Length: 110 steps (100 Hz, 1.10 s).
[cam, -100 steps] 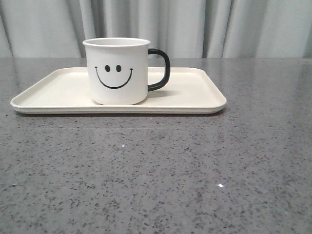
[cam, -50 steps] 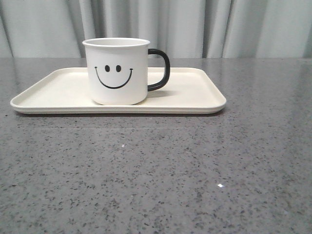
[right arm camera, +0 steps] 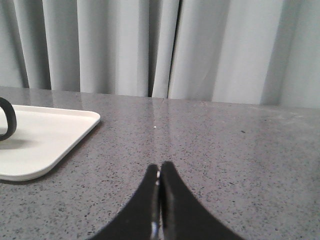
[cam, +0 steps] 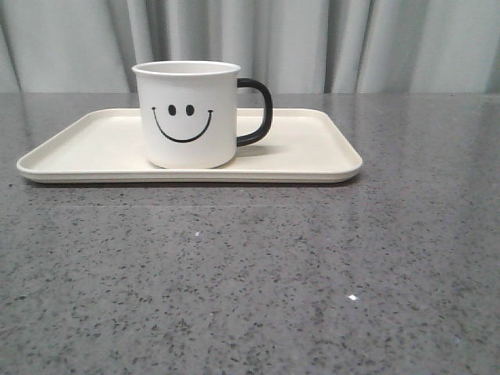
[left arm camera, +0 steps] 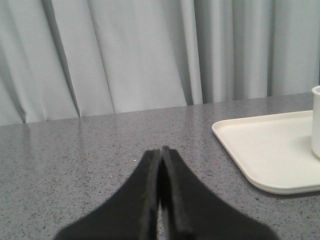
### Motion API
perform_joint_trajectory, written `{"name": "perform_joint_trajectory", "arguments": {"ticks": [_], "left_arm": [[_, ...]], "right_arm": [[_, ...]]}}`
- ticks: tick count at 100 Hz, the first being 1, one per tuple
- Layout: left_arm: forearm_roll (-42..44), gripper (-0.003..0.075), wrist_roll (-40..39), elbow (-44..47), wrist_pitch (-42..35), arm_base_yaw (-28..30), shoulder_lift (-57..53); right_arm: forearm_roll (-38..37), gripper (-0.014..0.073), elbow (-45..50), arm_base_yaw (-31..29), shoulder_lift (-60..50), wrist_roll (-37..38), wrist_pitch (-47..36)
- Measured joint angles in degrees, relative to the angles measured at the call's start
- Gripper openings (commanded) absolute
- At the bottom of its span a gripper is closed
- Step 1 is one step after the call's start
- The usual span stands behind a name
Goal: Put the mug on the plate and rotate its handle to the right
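The white mug (cam: 188, 114) with a black smiley face stands upright on the cream plate (cam: 312, 152), left of its middle. Its black handle (cam: 258, 112) points to the right. Neither gripper appears in the front view. In the left wrist view my left gripper (left arm camera: 161, 150) is shut with nothing in it, over bare table beside the plate (left arm camera: 270, 150); an edge of the mug (left arm camera: 316, 120) shows. In the right wrist view my right gripper (right arm camera: 159, 166) is shut and empty, off the plate (right arm camera: 45, 135); part of the handle (right arm camera: 7, 120) shows.
A speckled grey table (cam: 250, 273) runs from the plate to the near edge. Pale grey curtains (cam: 312, 39) hang behind the table's far edge.
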Motion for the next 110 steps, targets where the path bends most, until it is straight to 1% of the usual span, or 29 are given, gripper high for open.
{"name": "perform_joint_trajectory", "arguments": {"ticks": [58, 81, 110], "left_arm": [[0.00, -0.0020, 0.00, 0.00, 0.00, 0.00, 0.00], [0.00, -0.0020, 0.00, 0.00, 0.00, 0.00, 0.00], [0.00, -0.0020, 0.00, 0.00, 0.00, 0.00, 0.00]], "right_arm": [[0.19, -0.0061, 0.00, 0.00, 0.00, 0.00, -0.53], [1.05, -0.0061, 0.00, 0.00, 0.00, 0.00, 2.30], [1.19, -0.0061, 0.00, 0.00, 0.00, 0.00, 2.58]]}}
